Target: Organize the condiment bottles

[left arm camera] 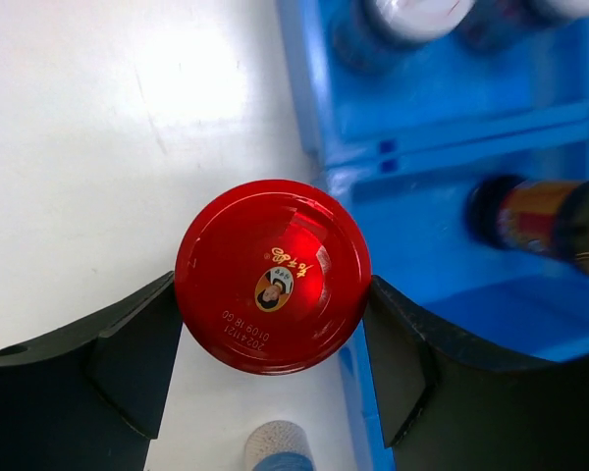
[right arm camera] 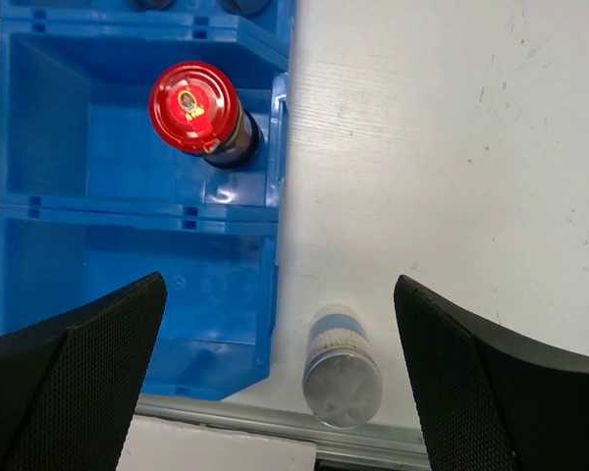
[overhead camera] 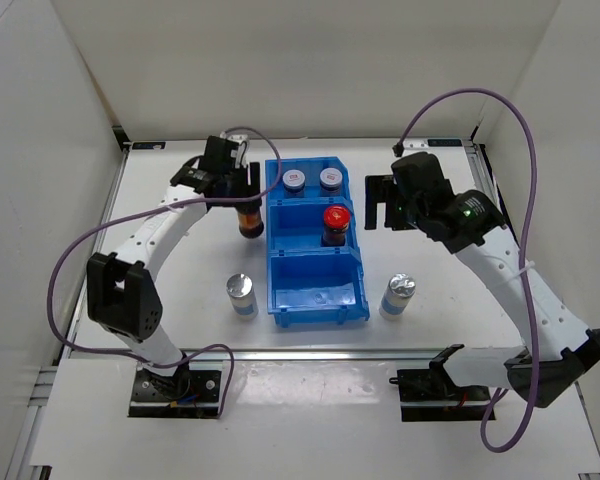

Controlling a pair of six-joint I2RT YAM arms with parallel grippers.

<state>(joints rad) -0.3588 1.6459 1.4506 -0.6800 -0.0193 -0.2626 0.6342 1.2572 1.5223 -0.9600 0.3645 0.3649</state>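
Red-capped jar (left arm camera: 273, 265): clamped upright by the left tool (left arm camera: 273, 299).
Blue bin (overhead camera: 317, 252): middle compartment just right of it, centre frame.
Right tool (right arm camera: 280, 294): spread open.

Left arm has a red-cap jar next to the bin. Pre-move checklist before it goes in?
1. Grip: left tool is closed on both sides of the red-cap jar. Ok.
2. Position: the jar hangs just outside the left wall of the bin, not over it. Not ok yet.
3. Height above the bin wall: cannot tell.
4. Room: in the middle compartment, the second red-cap jar stands at the right and the left half is free. Ok.
5. Right tool is open, off to the bin's right, outside the path. Ok.
6. Silver-cap bottles stand upright on the table, nearer than the jar. Ok.
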